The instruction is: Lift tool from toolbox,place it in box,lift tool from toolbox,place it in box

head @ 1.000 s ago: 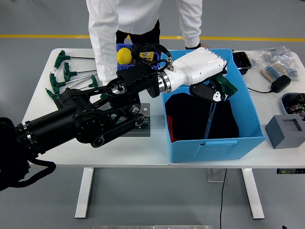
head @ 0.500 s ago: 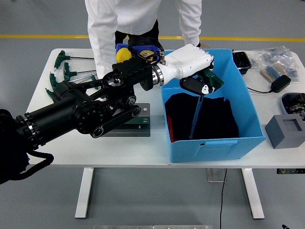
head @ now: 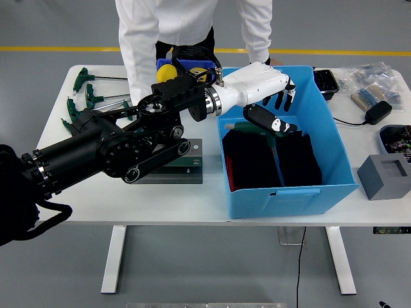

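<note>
My left hand, white with black fingertips, hovers over the far left part of the blue box with its fingers spread open and nothing in them. A green T-handle tool lies inside the box on the black cloth, just below the hand, its thin shaft running toward the box's front. Several more green T-handle tools lie at the table's far left. My black left arm crosses the table from the lower left. The right arm is out of view.
A person in a white coat stands at the far side behind a blue case with a yellow ball. A grey plate lies under my arm. At the right are a black tray, a brush and a grey block.
The left hand drew back toward the box's far left and opened. The green tool it held now lies in the box.
</note>
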Robot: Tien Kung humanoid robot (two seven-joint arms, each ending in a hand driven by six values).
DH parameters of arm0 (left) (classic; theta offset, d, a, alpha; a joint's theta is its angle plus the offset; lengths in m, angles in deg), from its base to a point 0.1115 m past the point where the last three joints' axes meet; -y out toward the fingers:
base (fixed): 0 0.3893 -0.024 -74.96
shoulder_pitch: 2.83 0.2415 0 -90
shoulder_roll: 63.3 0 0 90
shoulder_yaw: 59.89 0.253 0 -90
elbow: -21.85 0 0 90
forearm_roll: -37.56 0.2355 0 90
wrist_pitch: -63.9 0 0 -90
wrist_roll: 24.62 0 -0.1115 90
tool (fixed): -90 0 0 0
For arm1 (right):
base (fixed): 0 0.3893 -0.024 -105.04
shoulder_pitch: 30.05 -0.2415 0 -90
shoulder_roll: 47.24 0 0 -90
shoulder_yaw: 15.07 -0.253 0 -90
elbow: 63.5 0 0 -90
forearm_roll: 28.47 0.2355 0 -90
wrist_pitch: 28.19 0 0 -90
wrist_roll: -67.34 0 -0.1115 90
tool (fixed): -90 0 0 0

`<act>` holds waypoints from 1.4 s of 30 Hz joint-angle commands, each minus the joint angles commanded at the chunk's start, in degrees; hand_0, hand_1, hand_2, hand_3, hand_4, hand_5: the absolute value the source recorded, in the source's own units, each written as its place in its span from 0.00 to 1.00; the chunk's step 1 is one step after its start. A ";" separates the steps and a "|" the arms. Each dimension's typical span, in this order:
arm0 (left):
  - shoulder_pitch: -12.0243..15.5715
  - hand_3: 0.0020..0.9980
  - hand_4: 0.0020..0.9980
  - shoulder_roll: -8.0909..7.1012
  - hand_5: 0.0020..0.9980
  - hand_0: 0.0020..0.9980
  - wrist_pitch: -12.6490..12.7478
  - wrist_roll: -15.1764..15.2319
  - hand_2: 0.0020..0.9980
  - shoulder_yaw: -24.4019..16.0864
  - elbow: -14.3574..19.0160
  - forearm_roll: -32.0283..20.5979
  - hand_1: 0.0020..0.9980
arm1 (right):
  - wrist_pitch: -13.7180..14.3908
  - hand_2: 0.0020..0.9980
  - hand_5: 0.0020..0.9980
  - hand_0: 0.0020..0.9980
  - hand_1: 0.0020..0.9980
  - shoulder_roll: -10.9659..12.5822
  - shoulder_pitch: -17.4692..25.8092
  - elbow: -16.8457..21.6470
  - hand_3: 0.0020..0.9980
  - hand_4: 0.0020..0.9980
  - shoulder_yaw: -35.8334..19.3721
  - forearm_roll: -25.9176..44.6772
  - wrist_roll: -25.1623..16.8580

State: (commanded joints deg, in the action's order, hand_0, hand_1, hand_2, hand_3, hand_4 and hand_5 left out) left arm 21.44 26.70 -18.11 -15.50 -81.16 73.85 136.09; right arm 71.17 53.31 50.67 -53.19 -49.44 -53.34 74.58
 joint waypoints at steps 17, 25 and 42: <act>0.13 0.55 0.92 0.00 0.64 0.43 2.49 2.14 0.66 -1.24 -0.56 -0.28 0.57 | -0.36 0.74 0.73 0.66 0.67 0.15 -0.16 0.00 0.67 0.94 -0.25 -0.50 0.25; 2.97 0.55 0.93 0.00 0.63 0.42 1.09 1.42 0.64 -3.97 -0.38 1.80 0.56 | -0.29 0.74 0.73 0.66 0.67 -0.11 0.42 0.00 0.67 0.94 -0.52 0.15 0.13; 9.83 0.54 0.93 -10.68 0.64 0.39 -3.63 -1.01 0.55 -14.00 4.28 9.26 0.47 | -0.35 0.74 0.73 0.66 0.67 -0.80 1.54 0.00 0.67 0.94 -2.27 -0.65 0.46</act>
State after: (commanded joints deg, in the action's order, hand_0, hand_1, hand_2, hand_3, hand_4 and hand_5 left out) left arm 31.27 16.02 -21.74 -16.51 -95.15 78.13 145.34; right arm 70.82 52.51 52.21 -53.19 -51.71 -53.99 75.04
